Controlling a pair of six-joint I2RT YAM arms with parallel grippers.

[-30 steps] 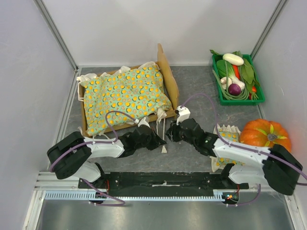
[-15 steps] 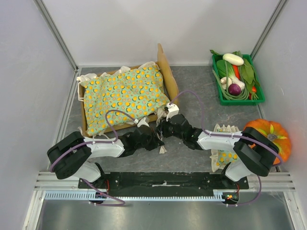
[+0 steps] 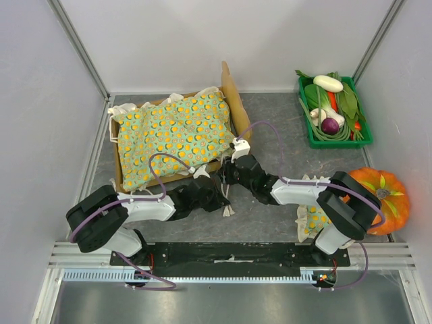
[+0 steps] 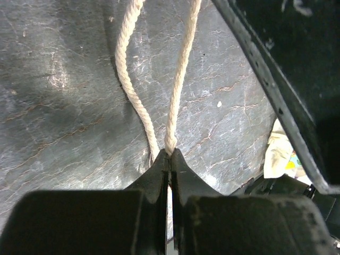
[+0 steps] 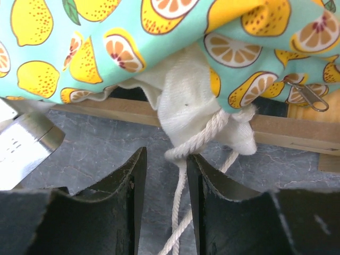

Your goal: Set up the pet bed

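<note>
Right wrist: pet bed (image 5: 289, 136) just past R gripper (image 5: 166, 180), prob. apart.

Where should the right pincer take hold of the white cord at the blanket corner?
Grip the looped knot under the cream ruffle, coming level from the table side: it bulges there, and its tail hangs between the fingers of the open right pincer.

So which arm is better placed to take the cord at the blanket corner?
Right, likely: the right gripper, open, straddles the cord under the blanket; the left gripper is shut on its strands.
</note>
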